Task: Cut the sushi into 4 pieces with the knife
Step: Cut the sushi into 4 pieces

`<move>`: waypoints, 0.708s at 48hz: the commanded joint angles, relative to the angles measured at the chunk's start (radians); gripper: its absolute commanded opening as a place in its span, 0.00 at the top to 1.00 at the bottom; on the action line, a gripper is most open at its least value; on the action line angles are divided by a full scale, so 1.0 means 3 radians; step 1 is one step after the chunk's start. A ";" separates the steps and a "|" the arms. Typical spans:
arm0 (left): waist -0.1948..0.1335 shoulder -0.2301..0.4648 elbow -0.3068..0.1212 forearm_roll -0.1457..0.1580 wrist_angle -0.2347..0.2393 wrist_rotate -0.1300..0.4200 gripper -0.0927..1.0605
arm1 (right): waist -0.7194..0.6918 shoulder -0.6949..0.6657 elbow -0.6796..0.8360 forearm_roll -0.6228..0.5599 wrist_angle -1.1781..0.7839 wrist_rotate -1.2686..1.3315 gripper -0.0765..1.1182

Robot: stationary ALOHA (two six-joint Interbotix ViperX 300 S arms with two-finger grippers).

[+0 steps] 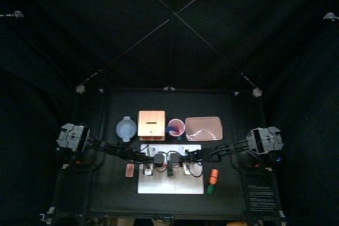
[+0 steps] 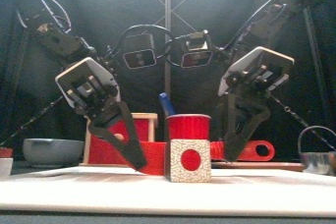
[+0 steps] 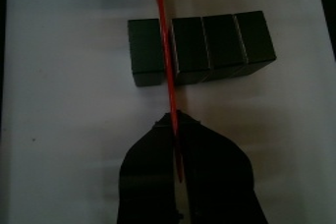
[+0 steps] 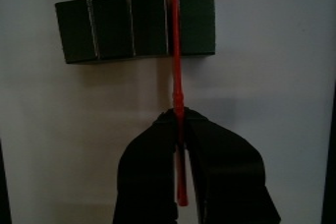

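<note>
The sushi roll [image 3: 203, 49], a row of dark green blocks still joined, lies on the white cutting board [image 3: 66, 120]. A thin red knife [image 3: 165, 81] runs edge-on across it at the seam beside one end block. My left gripper [image 3: 175, 135] is shut on one end of the knife. My right gripper [image 4: 180, 135] is shut on the other end, its red blade [image 4: 174, 71] crossing the roll [image 4: 118, 27] at that same seam. In the front view the roll's pale end with a red centre [image 2: 191, 161] sits between the left gripper [image 2: 136, 161] and the right gripper [image 2: 237, 154].
Behind the board stand a wooden box with a red drawer front [image 2: 116, 141], a red cup with a blue knife [image 2: 188, 127], a blue-grey bowl [image 2: 53, 150] at the left and a metal cutter [image 2: 316, 161] at the right. A pink tray [image 1: 203, 126] lies at the back right.
</note>
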 commanded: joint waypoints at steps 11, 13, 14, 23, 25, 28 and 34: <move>0.0225 -0.0072 0.0031 0.0297 0.0026 0.0015 0.67 | -0.0143 -0.0077 0.0005 -0.0138 -0.0015 -0.0010 0.72; 0.0256 -0.0082 0.0031 0.0343 0.0026 0.0015 0.67 | -0.0169 -0.0087 0.0010 -0.0143 -0.0010 -0.0010 0.72; 0.0271 -0.0092 0.0031 0.0358 0.0026 0.0015 0.67 | -0.0179 -0.0087 0.0010 -0.0143 -0.0010 -0.0010 0.72; 0.0394 -0.0128 0.0026 0.0516 0.0026 0.0015 0.67 | -0.0266 -0.0087 0.0015 -0.0169 -0.0015 -0.0010 0.72; 0.0414 -0.0138 0.0026 0.0547 0.0026 0.0020 0.67 | -0.0281 -0.0087 0.0010 -0.0174 -0.0010 -0.0010 0.72; 0.0430 -0.0153 0.0020 0.0573 0.0026 0.0015 0.67 | -0.0297 -0.0092 0.0010 -0.0174 -0.0010 -0.0010 0.72; 0.0440 -0.0210 0.0026 0.0614 0.0020 0.0015 0.67 | -0.0302 -0.0112 0.0005 -0.0174 0.0010 -0.0010 0.72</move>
